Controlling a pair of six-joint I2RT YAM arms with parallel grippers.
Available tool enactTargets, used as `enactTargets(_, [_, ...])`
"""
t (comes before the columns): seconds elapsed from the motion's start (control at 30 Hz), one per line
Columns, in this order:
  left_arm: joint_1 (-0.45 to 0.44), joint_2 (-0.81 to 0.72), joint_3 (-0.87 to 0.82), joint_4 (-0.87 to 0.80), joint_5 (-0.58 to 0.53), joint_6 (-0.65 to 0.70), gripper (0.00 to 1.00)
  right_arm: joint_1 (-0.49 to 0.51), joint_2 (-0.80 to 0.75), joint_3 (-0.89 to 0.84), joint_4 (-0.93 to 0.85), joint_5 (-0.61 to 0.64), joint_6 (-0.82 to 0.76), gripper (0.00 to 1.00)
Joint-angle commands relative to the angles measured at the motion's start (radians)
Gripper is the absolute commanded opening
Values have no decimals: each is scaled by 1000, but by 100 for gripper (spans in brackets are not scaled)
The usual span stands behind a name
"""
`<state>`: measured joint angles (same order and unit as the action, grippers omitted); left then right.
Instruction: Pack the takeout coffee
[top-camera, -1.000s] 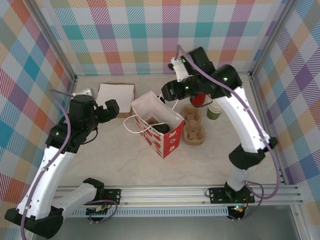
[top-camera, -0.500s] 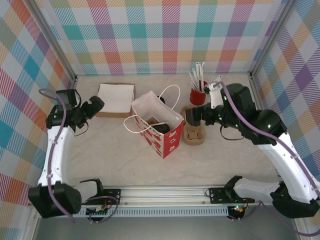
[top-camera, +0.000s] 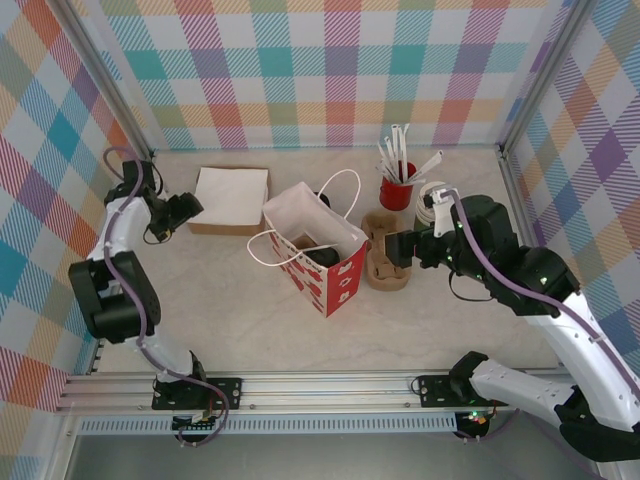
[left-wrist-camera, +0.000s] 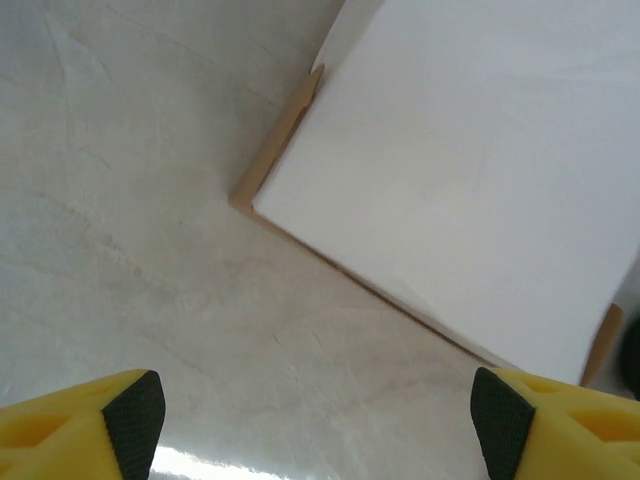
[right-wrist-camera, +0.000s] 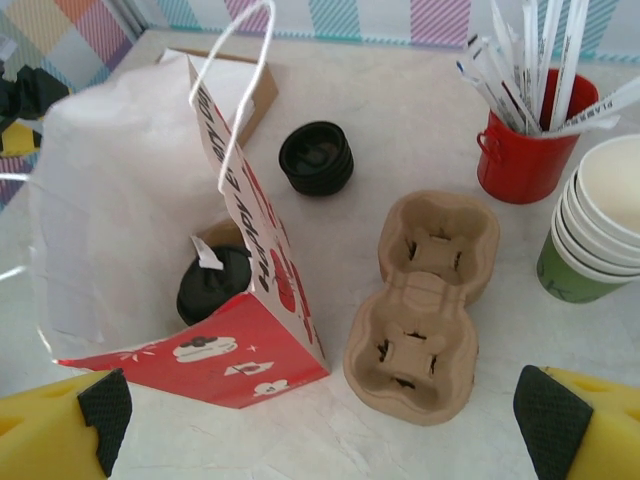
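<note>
Red bag (right-wrist-camera: 262, 352) encloses coffee (right-wrist-camera: 213, 288) | left end effector (left-wrist-camera: 318, 412) spread, empty | right end effector (right-wrist-camera: 328, 410) same

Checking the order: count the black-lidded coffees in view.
1: the takeout coffee sits inside the red paper bag, only its lid showing. The bag's walls may hide more. The stack of lids beside the bag has no cup.

The red paper bag (right-wrist-camera: 245, 362) hides the takeout coffee (right-wrist-camera: 213, 287) below its black lid (right-wrist-camera: 216, 280) — and the right-wrist view's edge cuts off the stacked cups (right-wrist-camera: 597, 235).
</note>
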<state>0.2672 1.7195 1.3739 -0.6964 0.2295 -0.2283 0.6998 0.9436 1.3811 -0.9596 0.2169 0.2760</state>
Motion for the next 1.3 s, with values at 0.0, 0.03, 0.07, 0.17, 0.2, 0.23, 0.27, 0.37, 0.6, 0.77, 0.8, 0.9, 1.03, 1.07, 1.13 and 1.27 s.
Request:
enactTargets(0.0, [13,71,80,9,22,72,80,-4,2,-17,30,17,-30,100])
enactTargets(0.03, [12,94,102,8,18,77,79,-5,6,-20,30,18,-40,100])
enactTargets(0.07, [13,113,118,8,15,82,78,-5,10,-22,30,17,-48,100])
enactTargets(0.17, [13,172,170,3,28,88,73,-6,27,-30,28,19,-59,100])
enactTargets(0.2, [12,189,185,0,34,90,72,-5,31,-31,28,21,-60,100])
enactTargets(0.23, [13,208,202,-6,37,93,70,-8,36,-34,29,21,-60,100])
enactTargets(0.27, [13,224,217,-14,37,99,68,-8,40,-35,29,21,-59,100])
enactTargets(0.37, [13,266,262,-43,19,118,66,-10,51,-34,29,22,-64,100])
enactTargets(0.6, [13,326,309,-71,-2,145,64,-14,67,-36,28,18,-59,100])
enactTargets(0.77, [6,350,313,-68,3,153,57,-14,76,-34,29,19,-55,100])
enactTargets(0.8, [2,354,315,-71,0,155,55,-14,78,-33,28,21,-54,100])
enactTargets(0.9, [-7,362,318,-75,-11,164,49,-15,82,-30,25,21,-53,100])
enactTargets(1.03, [-19,364,320,-80,-31,173,40,-16,83,-32,27,21,-51,100])
enactTargets(1.07, [-23,363,321,-83,-38,177,38,-16,84,-34,28,19,-50,100])
enactTargets(1.13, [-33,364,328,-92,-60,188,35,-16,87,-35,27,17,-50,100])
enactTargets(1.27, [-51,365,347,-111,-95,209,28,-16,92,-36,24,17,-49,100])
